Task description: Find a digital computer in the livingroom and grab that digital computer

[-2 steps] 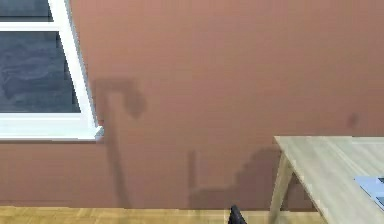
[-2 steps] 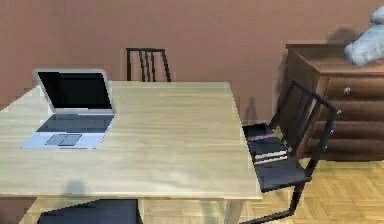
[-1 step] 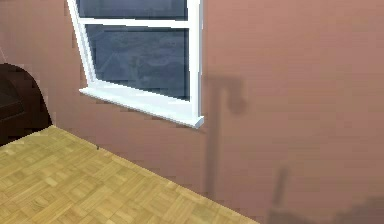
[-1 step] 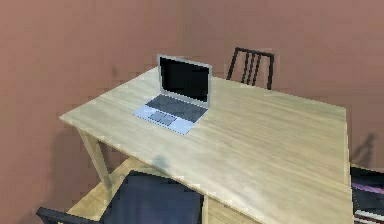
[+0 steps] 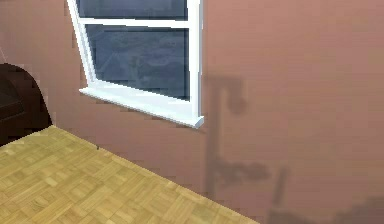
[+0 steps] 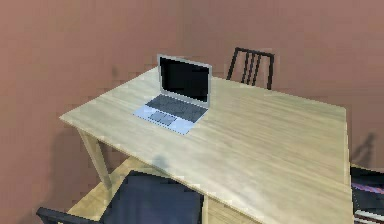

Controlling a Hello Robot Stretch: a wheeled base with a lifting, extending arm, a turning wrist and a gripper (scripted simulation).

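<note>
Clearly the open laptop (image 6: pixel 180 95) is sitting far left on the table (image 6: pixel 280 140); careless reaching risks toppling its screen; hand's state: cannot tell.

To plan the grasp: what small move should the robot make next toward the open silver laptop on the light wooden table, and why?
Probably drive forward a little. The open silver laptop stands on the light wooden table left of the arm side view's middle, so the arm's line would likely pass beside it. Wooden floor lies ahead.
</note>
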